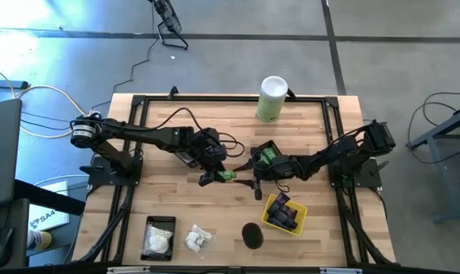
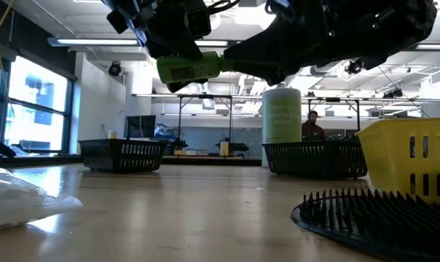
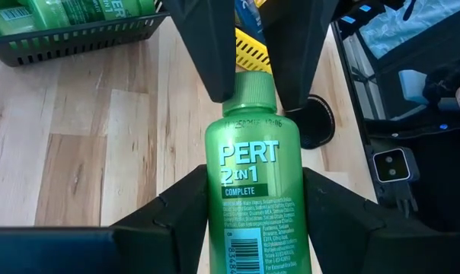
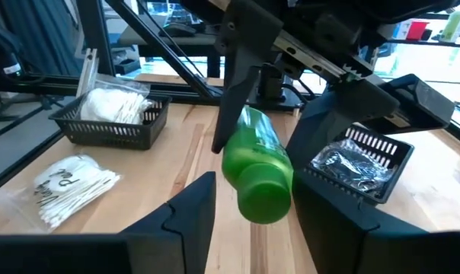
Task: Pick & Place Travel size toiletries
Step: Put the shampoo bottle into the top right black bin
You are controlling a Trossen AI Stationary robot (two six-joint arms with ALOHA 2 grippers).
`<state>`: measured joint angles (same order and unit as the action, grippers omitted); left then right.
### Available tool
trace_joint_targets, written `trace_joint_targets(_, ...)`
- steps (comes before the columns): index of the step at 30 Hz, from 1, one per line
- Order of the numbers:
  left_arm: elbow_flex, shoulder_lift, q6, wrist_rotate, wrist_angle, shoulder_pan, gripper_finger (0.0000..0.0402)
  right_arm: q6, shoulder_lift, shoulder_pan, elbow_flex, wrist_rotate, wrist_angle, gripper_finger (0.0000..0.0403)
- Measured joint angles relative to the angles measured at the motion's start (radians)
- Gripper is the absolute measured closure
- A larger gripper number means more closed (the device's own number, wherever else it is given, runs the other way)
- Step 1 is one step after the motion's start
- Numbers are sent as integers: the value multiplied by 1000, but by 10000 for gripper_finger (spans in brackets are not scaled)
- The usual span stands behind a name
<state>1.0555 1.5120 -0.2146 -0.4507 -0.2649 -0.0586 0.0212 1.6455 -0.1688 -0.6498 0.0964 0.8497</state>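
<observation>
Above the middle of the table (image 1: 177,129), the left pincer (image 1: 215,176) holds a green bottle (image 1: 228,176) lying level, clear of the wood, its fingers (image 3: 177,221) clamped on the body. The left arm reaches in from the left edge. The right arm stretches from the right, its pincer (image 1: 254,183) at the bottle's cap with fingers (image 4: 188,209) either side; contact cannot be told.
</observation>
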Motion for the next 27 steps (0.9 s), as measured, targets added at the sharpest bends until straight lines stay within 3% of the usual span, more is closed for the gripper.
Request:
trace_joint_targets(7, 0, 0, 0, 0, 0, 0, 219, -2, 0, 0, 0, 0, 0, 244)
trace_joint_targets(17, 0, 0, 0, -4, 0, 0, 219, -2, 0, 0, 0, 0, 0, 312)
trace_joint_targets(27, 0, 0, 0, -5, 0, 0, 219, -110, 0, 1, 0, -2, 0, 305)
